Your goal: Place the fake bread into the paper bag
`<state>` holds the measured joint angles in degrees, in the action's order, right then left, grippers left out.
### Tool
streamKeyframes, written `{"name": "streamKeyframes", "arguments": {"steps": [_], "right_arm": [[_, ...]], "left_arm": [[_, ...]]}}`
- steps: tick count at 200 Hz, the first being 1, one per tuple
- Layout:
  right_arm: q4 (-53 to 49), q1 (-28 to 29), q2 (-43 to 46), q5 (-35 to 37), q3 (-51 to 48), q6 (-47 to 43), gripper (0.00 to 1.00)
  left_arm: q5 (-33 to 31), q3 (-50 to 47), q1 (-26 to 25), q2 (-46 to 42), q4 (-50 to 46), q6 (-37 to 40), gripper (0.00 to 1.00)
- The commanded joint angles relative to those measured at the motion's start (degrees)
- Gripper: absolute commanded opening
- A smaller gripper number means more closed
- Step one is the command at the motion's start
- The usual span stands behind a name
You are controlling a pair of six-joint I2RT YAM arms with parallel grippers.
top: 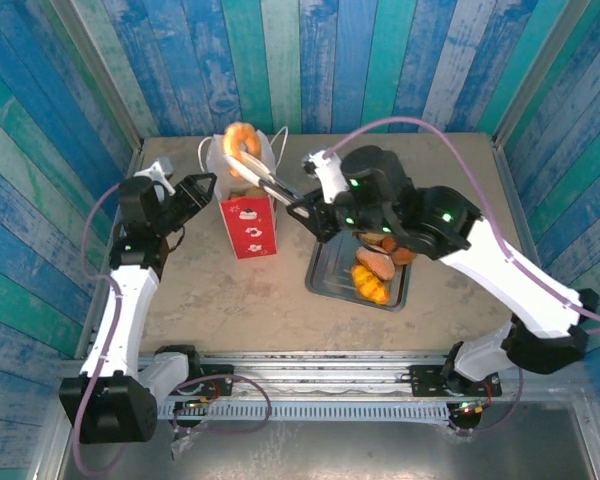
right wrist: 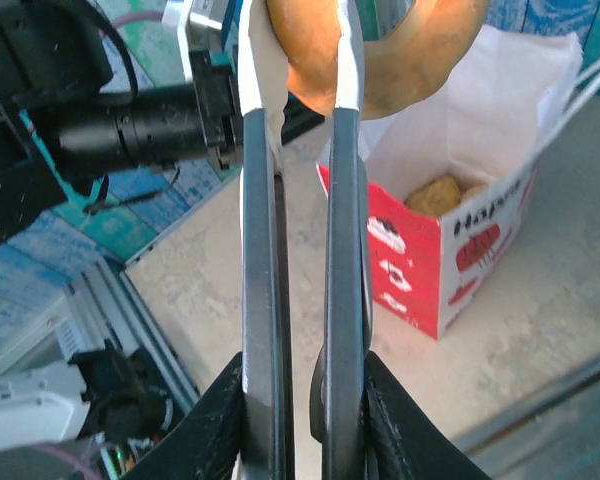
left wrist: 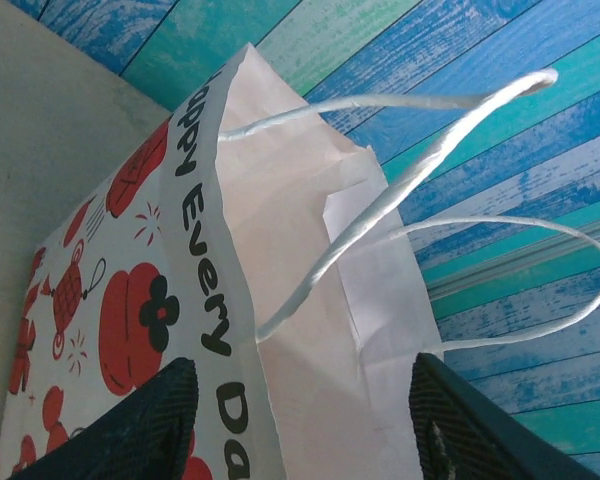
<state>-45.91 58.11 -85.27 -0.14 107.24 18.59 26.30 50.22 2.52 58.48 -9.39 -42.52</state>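
Nearest to my bases, the grey tray (top: pixel 325 282) is lying on the table (top: pixel 230 300) to my right, and a few toy pastries (top: pixel 372 282) are resting in it, one yellow and twisted at its near end. Just past the tray, my right gripper (right wrist: pixel 305 400) is clamping both arms of the metal tongs (right wrist: pixel 260 250) between its fingers, pressing them together. On my other side, my left gripper (left wrist: pixel 300 400) is holding its fingers apart, with the upper edge of the paper bag (left wrist: pixel 130 300) showing between them; I cannot tell whether either finger is touching the paper. The bag is standing upright on the table between my two grippers, mouth open, its white cord handles (left wrist: pixel 430 150) arching up. A round bun (right wrist: pixel 430 195) is lying inside it. Farthest out, the tongs are pinching the ring donut (top: pixel 242 140) at their tips, and it is hanging above the bag's open mouth, clear of the paper.
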Motion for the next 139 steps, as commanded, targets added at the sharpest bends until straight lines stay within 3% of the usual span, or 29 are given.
{"name": "streamKeyframes", "arguments": {"steps": [1, 74, 139], "right_arm": [[5.1, -1.3, -3.6, 1.3, 4.3, -0.3, 0.2], [2.2, -6.7, -11.6, -1.5, 6.5, 1.4, 0.21], [-0.8, -7.8, -17.1, -5.5, 8.5, 0.7, 0.24]], "left_arm": [[0.7, -0.8, 0.2, 1.1, 3.2, -0.4, 0.51], [-0.1, -1.1, 0.2, 2.1, 2.4, 1.6, 0.37], [-1.1, -0.8, 0.2, 2.5, 2.2, 2.1, 0.34]]}}
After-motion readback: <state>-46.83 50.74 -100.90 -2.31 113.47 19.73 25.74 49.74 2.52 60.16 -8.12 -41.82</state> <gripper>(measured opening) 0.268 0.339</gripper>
